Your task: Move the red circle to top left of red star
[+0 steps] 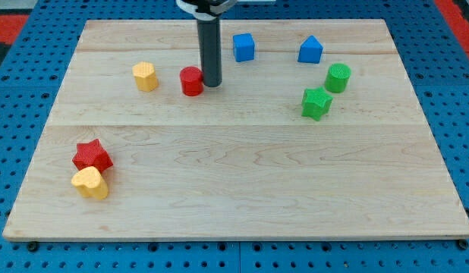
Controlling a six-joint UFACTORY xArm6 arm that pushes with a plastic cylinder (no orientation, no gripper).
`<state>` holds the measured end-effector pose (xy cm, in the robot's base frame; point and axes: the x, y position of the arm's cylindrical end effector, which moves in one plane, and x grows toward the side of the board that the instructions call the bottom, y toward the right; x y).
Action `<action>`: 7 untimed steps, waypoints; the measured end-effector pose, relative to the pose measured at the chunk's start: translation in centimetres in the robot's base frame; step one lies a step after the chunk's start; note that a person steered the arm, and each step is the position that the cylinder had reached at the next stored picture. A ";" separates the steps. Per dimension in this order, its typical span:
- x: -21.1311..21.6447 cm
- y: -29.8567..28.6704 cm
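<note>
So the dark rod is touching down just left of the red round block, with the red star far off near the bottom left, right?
Not quite. The camera view shows my tip just to the right of the red circle, not its left. The rest holds: the red star sits far off near the view's bottom left, beside a yellow block.

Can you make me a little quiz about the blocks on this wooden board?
1. True or false: my tip is right beside the red circle, on its right in the view.
2. Which block touches the red star? A) green star B) yellow heart C) blue cube
3. How many blue blocks are near the view's top?

Key:
1. True.
2. B, the yellow heart sits just below the red star.
3. Two: the blue cube and a blue block with a pointed top.
</note>
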<state>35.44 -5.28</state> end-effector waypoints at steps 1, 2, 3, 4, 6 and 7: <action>0.0 -3.9; -0.2 -5.8; -2.3 -6.5; -2.8 -9.1; 0.7 -11.3; 2.0 -12.5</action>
<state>37.45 -17.75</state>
